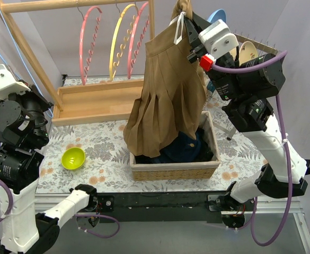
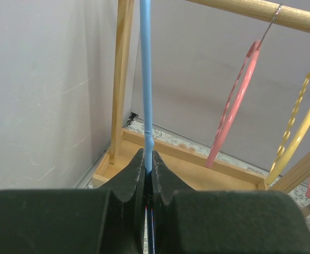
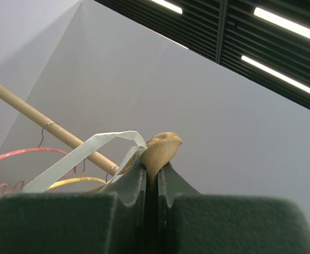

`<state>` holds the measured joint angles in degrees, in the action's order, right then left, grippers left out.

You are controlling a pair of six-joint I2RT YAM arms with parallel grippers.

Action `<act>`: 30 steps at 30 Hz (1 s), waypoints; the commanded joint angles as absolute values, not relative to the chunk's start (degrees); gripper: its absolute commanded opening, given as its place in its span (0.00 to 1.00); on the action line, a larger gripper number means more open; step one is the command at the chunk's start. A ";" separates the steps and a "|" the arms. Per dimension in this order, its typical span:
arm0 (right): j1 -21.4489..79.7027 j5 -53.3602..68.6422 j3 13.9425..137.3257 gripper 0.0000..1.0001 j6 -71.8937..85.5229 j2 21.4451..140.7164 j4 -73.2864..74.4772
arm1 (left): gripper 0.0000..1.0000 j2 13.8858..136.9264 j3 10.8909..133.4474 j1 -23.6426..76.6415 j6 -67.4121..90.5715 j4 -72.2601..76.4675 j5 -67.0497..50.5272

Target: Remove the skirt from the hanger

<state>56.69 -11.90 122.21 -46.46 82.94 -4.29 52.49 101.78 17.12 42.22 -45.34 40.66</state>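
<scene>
The brown pleated skirt (image 1: 165,100) hangs from my right gripper (image 1: 189,33), which is raised high and shut on a bunched bit of its waistband (image 3: 162,148). A white ribbon loop (image 3: 80,153) hangs beside the fingers. The skirt's hem drapes into the wicker basket (image 1: 173,170). My left gripper (image 2: 149,159) is shut on the thin light-blue hanger (image 2: 145,79), held upright at the far left, well apart from the skirt. In the top view the left fingers are near the left edge.
A wooden rack (image 1: 99,100) at the back carries pink (image 1: 88,42) and yellow (image 1: 120,37) hangers. Dark blue clothes (image 1: 184,148) lie in the basket. A green bowl (image 1: 73,158) sits at front left. A dish rack with plates (image 1: 247,50) stands behind the right arm.
</scene>
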 commanded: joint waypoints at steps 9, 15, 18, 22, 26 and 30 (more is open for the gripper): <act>56.69 -13.89 119.62 0.01 -50.89 74.01 -12.92 | 0.00 52.82 104.94 17.32 42.80 -48.07 38.06; 56.69 -13.10 117.08 0.01 -49.31 73.74 -10.90 | 0.00 53.52 104.77 17.31 43.16 -48.25 37.79; 56.69 -13.01 111.13 0.01 -46.42 72.34 -10.55 | 0.00 53.09 103.36 17.31 42.72 -47.03 38.67; 56.69 -10.47 95.49 0.01 -36.32 67.25 -13.52 | 0.00 52.91 102.31 17.31 42.45 -45.35 38.76; 56.69 -7.65 85.26 0.01 -28.84 65.83 -17.75 | 0.00 53.44 100.81 17.31 41.49 -44.03 39.11; 56.69 -7.46 87.09 0.01 -24.53 70.13 -13.03 | 0.00 54.05 100.72 17.32 40.87 -42.72 39.37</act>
<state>56.64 -9.23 83.99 -32.12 69.19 -7.88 53.10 100.82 17.12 42.28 -45.17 38.61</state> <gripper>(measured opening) 0.089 0.025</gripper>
